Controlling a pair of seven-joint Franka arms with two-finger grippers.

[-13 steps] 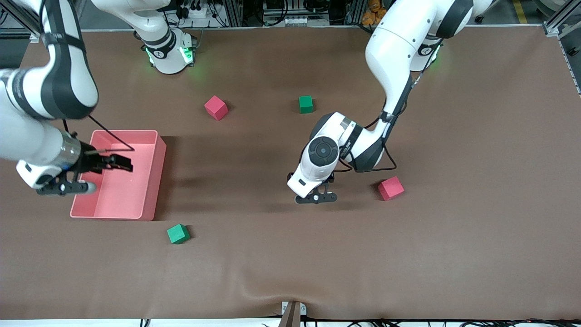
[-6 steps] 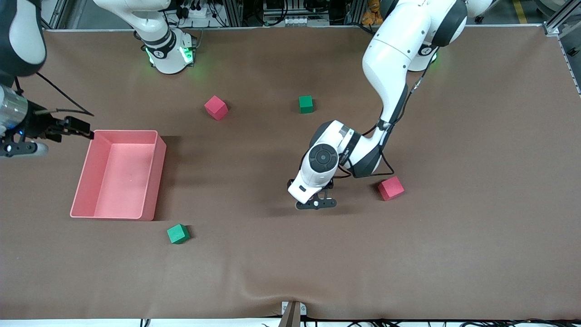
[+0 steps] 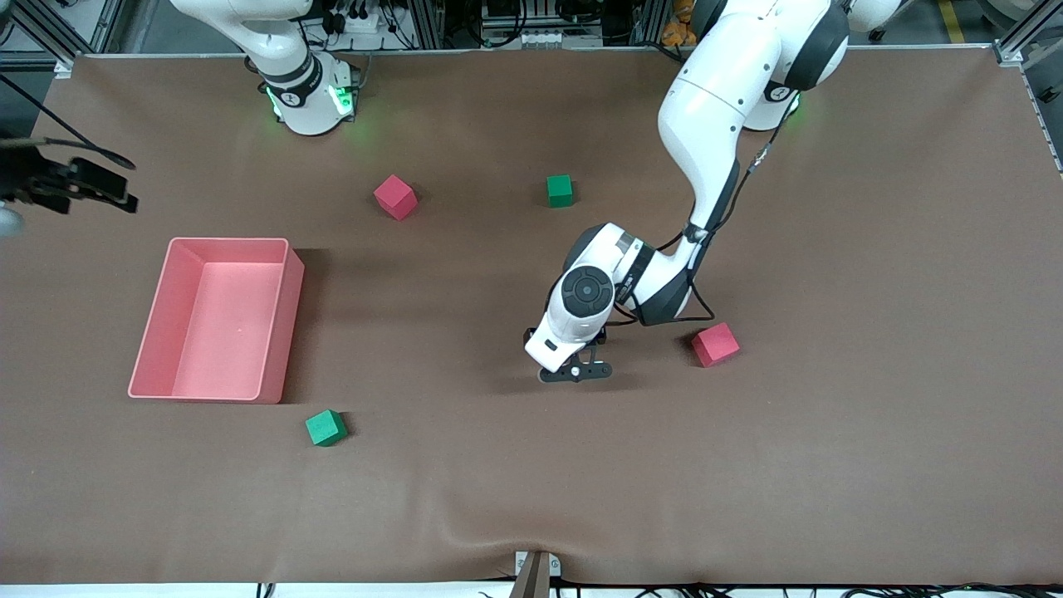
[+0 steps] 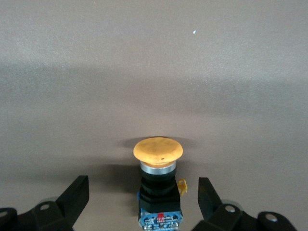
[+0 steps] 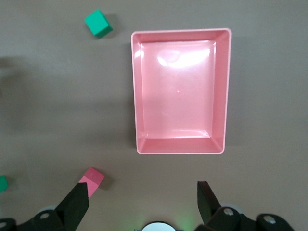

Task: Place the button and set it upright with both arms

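Front view, left arm: the white jointed left arm reaches down to mid-surface, and its black two-finger left pincer (image 3: pixel 575 371) sits low over the brown felt-like surface (image 3: pixel 830 432), beside a red foam cube (image 3: pixel 715 344).
Front view, button: hidden under the wrist here, so no sign of it from this angle.
Front view, right arm: the right pincer (image 3: pixel 91 184) is up at the picture's edge, at the right arm's end of the surface, clear of the pink rectangular plastic tray (image 3: pixel 286 307) (it looks parked out of the way, waiting).
Front view, clutter: a green foam cube (image 3: pixel 325 428) lies nearer the camera than the tray; a second red cube (image 3: pixel 395 197) and second green cube (image 3: pixel 560 190) lie toward the bases.
Left wrist view: there it is! The small push-button with round orange cap and black body (image 4: pixel 159 183) lies on its side on the surface, between the spread fingers (image 4: pixel 74 197), which touch nothing. Jaws wide, holding nothing; my read is a descent to grasp the button.
Right wrist view: the right pincer's fingers (image 5: pixel 207 198) are spread wide and empty, high above the empty tray.
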